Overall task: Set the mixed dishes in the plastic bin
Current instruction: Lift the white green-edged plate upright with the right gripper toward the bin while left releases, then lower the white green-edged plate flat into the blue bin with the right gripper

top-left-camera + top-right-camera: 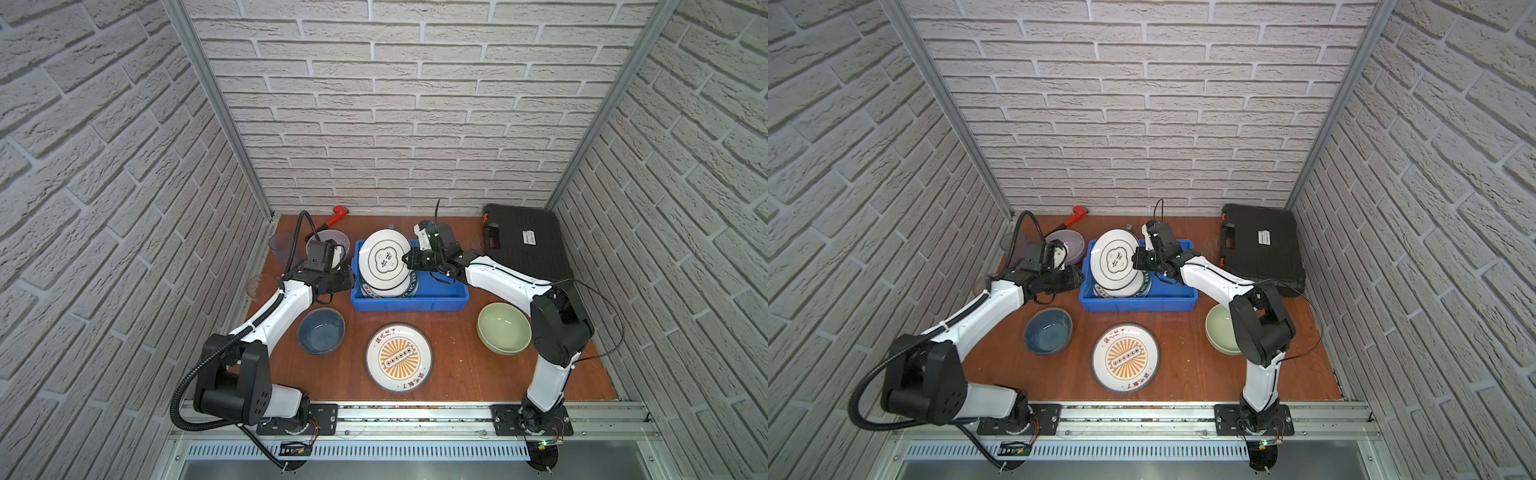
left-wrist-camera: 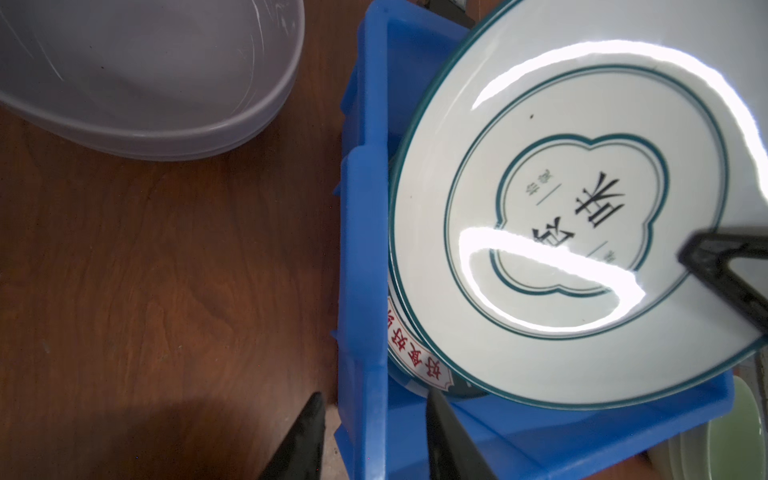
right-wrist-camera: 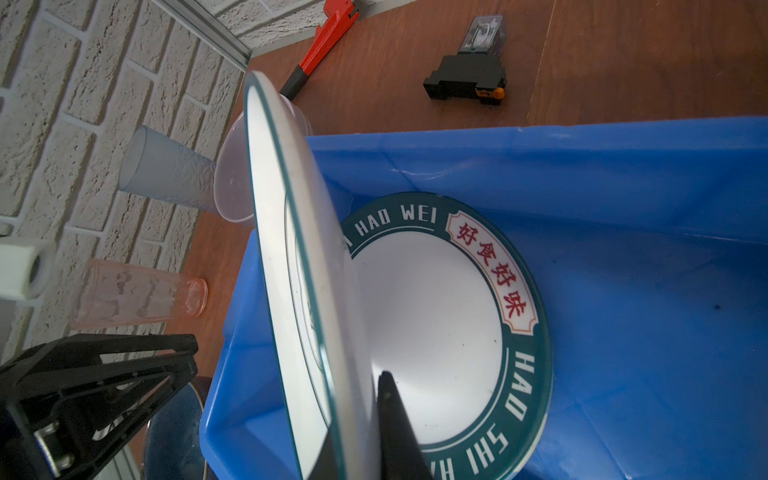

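Brick-look walls, brown wood tabletop point(image 1: 457, 374). Right end effector point(image 1: 406, 259) is clamped on the rim of a white plate point(image 1: 384, 259), which is tilted. Right below it a lettered plate point(image 3: 436, 324) lies flat in the blue bin point(image 1: 411, 305). Left end effector point(image 2: 374, 392) straddles the bin's wall, jaws apart.

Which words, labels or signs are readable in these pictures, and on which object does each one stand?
"HAO WEI" and "HAO SHI H...": teal-banded plate lying in the blue bin.
"好食好味", red: same plate's band.
Two large black characters, partly under glare, unsure: white plate tilted over the bin.
Rim characters on orange-sunburst plate: too small.
White label on black case: too small.
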`<state>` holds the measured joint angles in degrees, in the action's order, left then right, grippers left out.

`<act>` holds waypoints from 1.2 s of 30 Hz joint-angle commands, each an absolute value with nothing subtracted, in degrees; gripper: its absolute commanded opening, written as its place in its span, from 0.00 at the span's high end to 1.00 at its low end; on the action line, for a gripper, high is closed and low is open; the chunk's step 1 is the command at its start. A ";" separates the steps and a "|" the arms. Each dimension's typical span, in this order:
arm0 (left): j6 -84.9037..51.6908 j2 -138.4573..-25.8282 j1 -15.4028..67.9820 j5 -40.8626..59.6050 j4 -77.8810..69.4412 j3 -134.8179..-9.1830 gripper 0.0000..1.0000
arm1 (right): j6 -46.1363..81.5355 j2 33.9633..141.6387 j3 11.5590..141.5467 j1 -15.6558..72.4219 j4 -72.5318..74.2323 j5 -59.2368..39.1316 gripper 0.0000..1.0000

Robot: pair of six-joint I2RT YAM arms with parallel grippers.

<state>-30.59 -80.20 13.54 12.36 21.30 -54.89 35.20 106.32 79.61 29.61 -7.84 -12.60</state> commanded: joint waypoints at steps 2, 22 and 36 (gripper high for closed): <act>-30.34 -80.93 13.46 13.18 18.57 -54.75 0.59 | 37.08 108.38 79.66 29.44 -1.08 -14.83 0.94; -30.17 -82.56 13.81 13.71 18.29 -54.67 0.60 | 38.89 111.96 78.05 29.45 -0.04 -16.85 0.87; -30.12 -82.32 14.16 13.63 18.55 -54.40 0.61 | 33.36 112.41 79.91 29.44 -10.40 -13.05 0.69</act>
<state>-30.61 -82.15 13.93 13.23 20.51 -54.89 35.90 112.33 78.63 29.08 -8.47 -13.98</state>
